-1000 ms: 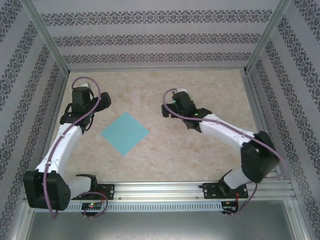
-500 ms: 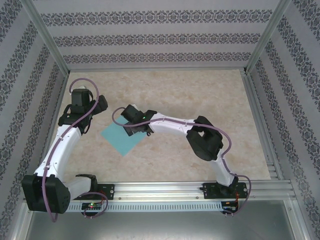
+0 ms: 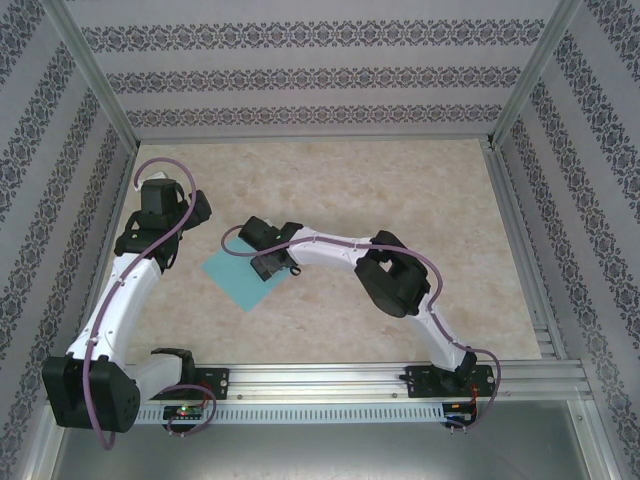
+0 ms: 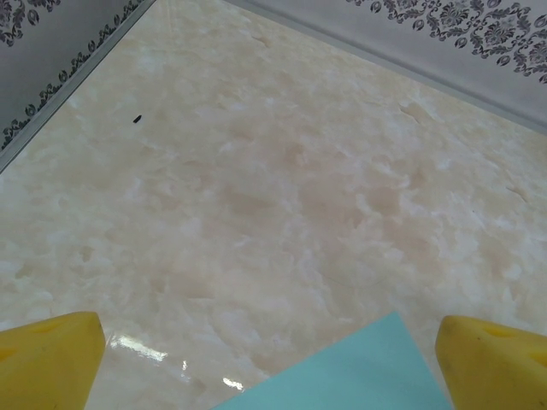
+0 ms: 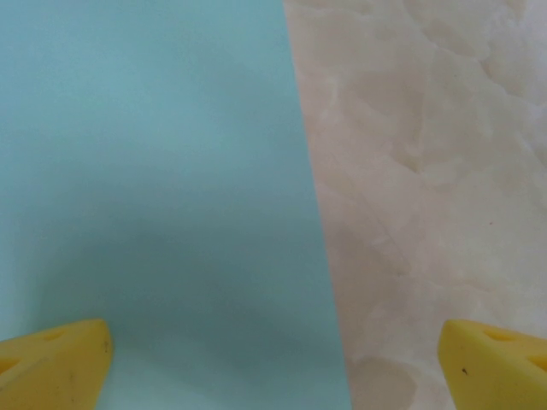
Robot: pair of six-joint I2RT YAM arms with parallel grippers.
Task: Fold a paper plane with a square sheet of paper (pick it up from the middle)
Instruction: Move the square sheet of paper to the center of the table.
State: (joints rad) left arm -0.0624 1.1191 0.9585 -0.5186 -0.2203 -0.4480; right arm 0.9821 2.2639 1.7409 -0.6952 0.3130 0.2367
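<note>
The square sheet of paper looks thin, smooth and matt, the marble-patterned table is glossy with bright glints, and the yellow fingertips look like dull, faintly pitted plastic.

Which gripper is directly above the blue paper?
The right gripper, over an edge of the paper; the left gripper hangs beside it, above bare table.

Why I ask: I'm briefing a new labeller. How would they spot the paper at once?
Look at the beige marbled table, left of centre. Lying flat there, partly under the open right gripper, is the square sheet of paper: plain teal-blue, turned like a diamond, the only coloured thing on the tabletop.
</note>
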